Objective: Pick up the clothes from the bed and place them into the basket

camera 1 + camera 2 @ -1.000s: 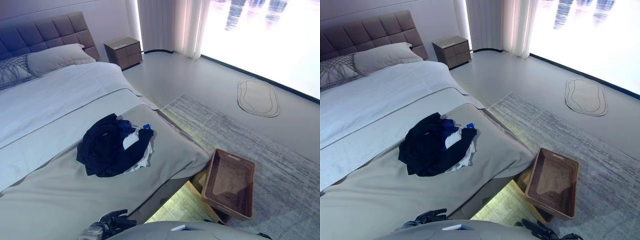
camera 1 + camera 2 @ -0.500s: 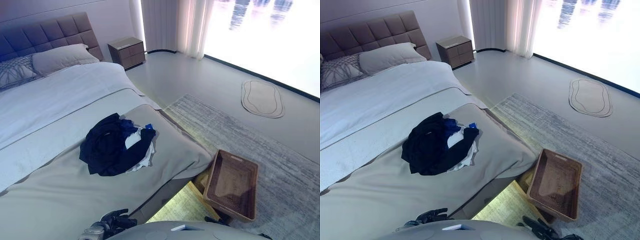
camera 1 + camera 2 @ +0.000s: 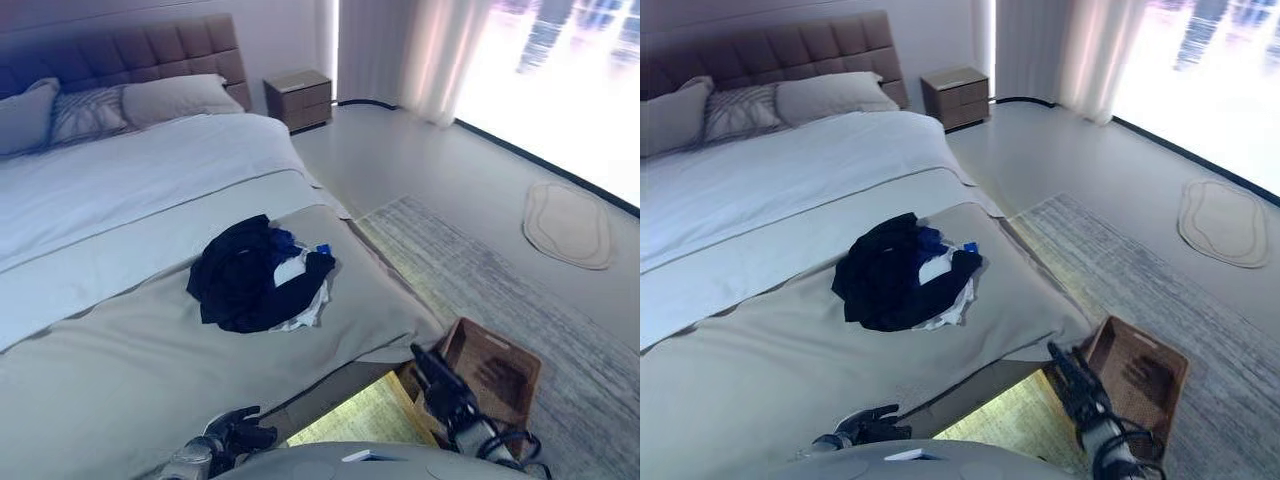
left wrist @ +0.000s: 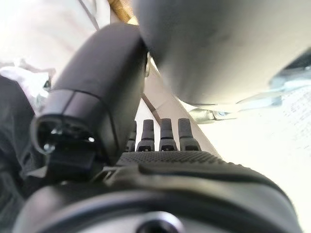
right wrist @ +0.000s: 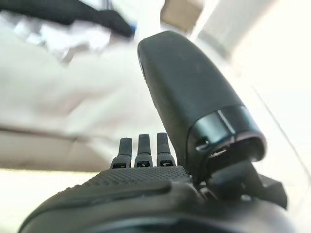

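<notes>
A pile of dark navy clothes with white and blue pieces [image 3: 258, 278] lies on the grey bed cover [image 3: 120, 360] near the bed's foot. A brown woven basket [image 3: 512, 358] stands on the floor beside the bed's corner, empty as far as I see. My right hand [image 3: 1076, 385] is raised, open and empty, in front of the basket's near left edge. My left hand [image 3: 236, 436] is low by the bed's near edge, open and empty, well short of the clothes. The clothes also show beyond my right hand in the right wrist view [image 5: 73, 10].
Pillows [image 3: 175, 97] lie against the padded headboard. A nightstand [image 3: 298, 97] stands beside the bed's head. A grey rug [image 3: 520, 290] covers the floor under the basket, and an oval mat [image 3: 568, 223] lies by the bright window. Curtains [image 3: 430, 55] hang in the corner.
The camera has turned, so the whole scene sits further right. My right hand has risen into view in front of the basket. The clothes lie as before.
</notes>
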`<state>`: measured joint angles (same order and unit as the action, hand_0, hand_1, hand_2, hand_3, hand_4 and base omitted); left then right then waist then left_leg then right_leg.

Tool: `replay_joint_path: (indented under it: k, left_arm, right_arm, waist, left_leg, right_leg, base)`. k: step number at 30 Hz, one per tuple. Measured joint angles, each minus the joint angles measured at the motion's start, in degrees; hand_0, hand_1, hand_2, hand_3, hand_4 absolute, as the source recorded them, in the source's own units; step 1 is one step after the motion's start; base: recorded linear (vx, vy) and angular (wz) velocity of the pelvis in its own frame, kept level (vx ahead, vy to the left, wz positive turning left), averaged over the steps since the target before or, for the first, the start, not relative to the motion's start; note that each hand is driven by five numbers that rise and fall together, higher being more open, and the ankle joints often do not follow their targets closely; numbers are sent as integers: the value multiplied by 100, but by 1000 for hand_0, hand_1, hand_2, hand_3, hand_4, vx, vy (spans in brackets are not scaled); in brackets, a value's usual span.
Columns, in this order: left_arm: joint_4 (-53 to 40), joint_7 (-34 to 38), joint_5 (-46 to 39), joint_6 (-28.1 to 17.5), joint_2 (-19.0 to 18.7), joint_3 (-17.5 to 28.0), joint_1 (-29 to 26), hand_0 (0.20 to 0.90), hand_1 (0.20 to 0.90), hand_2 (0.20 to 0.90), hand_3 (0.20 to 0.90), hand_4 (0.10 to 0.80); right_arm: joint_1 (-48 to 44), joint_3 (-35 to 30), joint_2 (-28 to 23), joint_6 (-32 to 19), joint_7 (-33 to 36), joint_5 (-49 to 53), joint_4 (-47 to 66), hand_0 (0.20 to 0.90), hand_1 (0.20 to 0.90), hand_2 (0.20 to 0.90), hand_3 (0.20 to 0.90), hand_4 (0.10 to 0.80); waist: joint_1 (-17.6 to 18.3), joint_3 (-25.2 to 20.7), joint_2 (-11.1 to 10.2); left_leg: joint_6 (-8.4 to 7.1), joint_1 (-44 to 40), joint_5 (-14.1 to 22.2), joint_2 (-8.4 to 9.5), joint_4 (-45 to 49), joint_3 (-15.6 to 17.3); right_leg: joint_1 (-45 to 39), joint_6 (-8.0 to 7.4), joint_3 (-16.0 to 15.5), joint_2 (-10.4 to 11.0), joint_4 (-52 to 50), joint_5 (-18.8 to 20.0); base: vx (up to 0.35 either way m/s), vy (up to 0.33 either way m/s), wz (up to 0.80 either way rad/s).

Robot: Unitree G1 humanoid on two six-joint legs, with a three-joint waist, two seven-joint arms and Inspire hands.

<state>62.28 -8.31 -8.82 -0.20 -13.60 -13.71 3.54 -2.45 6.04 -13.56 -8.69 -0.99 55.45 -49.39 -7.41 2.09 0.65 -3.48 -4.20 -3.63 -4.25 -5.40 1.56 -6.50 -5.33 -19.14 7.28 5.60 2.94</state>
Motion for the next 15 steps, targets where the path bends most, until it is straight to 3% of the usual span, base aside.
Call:
replay_joint_path:
  k: [4,6,10,12,15]
  left_arm:
    - [-75,15,2,-6,-49,-107,-137,900,900,900,900,800]
    - [-83,-14,-4,-126,-83,-138,-261,900,900,900,900,800]
    - [-88,-90,-10,-376,-115,-256,-546,900,900,900,900,800]
    - [-88,-101,-32,-506,-129,-328,-768,900,900,900,900,800]
    - [-88,-112,-218,-628,-232,-347,-1336,900,900,900,900,800]
  right_arm:
    - [-1300,478,-280,-140,1082,-2100,363,900,900,900,900,800]
    - [-2006,1028,-665,24,1670,-3840,591,900,900,900,900,800]
    - [-3367,1780,-1299,609,1997,-6065,780,900,900,900,900,800]
    - [-4078,2025,-1483,797,2081,-6806,634,900,900,900,900,800]
    - [-5452,2647,-1686,1046,2200,-7540,102,900,900,900,900,800]
  waist:
    - [-268,111,-89]
    - [-514,237,-183]
    - [-764,575,-213]
    - [-954,785,-212]
    - [-1302,1351,-172]
  left_leg:
    - [7,75,-95,145,0,-357]
    - [19,175,-124,225,4,-520]
    - [98,504,-219,399,222,-815]
    - [74,931,-178,467,502,-982]
    - [41,1690,-164,466,999,-1222]
  right_leg:
    - [-149,-55,-314,94,-2,-5]
    - [-158,-75,-486,161,-31,-50]
    - [33,-151,-735,338,-290,-78]
    - [333,-206,-864,463,-587,-157]
    - [871,-156,-1026,482,-904,-217]
  base:
    - [98,95,48]
    - [43,92,48]
    - [-42,49,39]
    - [-142,-81,45]
    - [-192,-103,37]
